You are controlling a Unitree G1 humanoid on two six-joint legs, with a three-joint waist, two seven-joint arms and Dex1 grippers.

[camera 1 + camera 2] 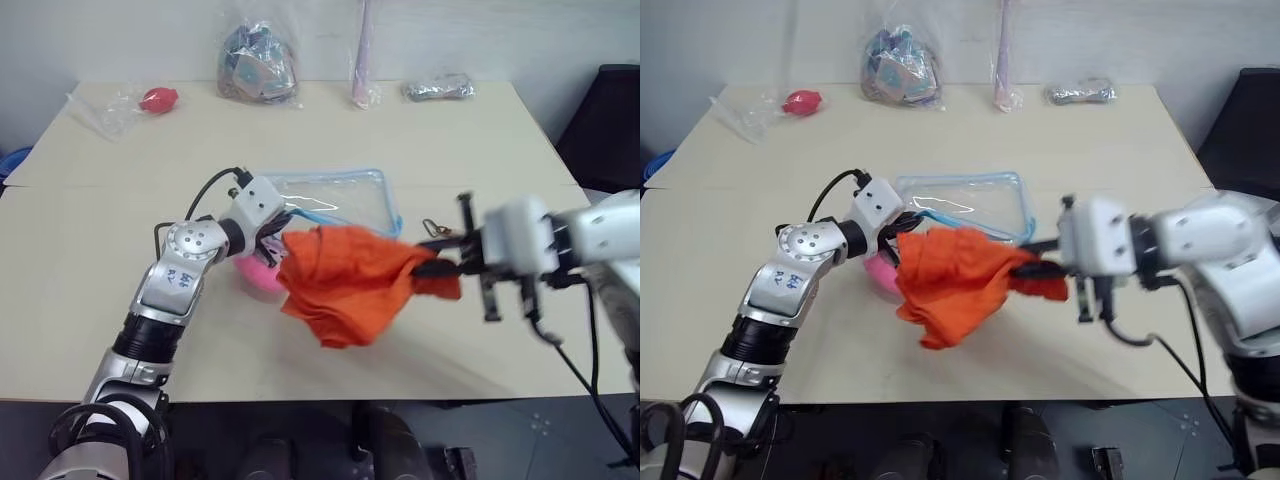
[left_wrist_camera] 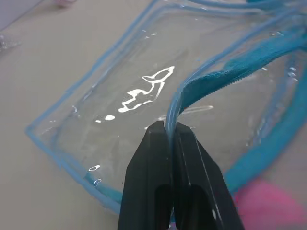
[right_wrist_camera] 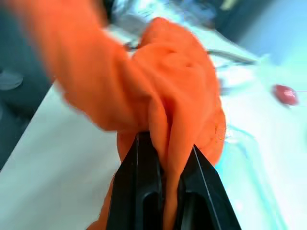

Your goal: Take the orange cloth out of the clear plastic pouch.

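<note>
The clear plastic pouch (image 1: 335,198) with light-blue trim lies flat in the middle of the table. My left gripper (image 2: 171,128) is shut on the blue edge of its mouth, at the pouch's near left corner. The orange cloth (image 1: 345,282) hangs bunched in the air in front of the pouch. My right gripper (image 1: 440,263) is shut on a fold at the cloth's right end, and the fabric runs between its fingers (image 3: 144,177). The cloth hides the pouch's near edge, so I cannot tell whether any of it still sits in the mouth.
A pink object (image 1: 255,273) lies on the table under the cloth's left side. Along the far edge are a red item in a clear bag (image 1: 157,99), a stuffed clear bag (image 1: 257,62), a pink tube (image 1: 361,60) and a grey packet (image 1: 438,88). A small metal clip (image 1: 432,227) lies right of the pouch.
</note>
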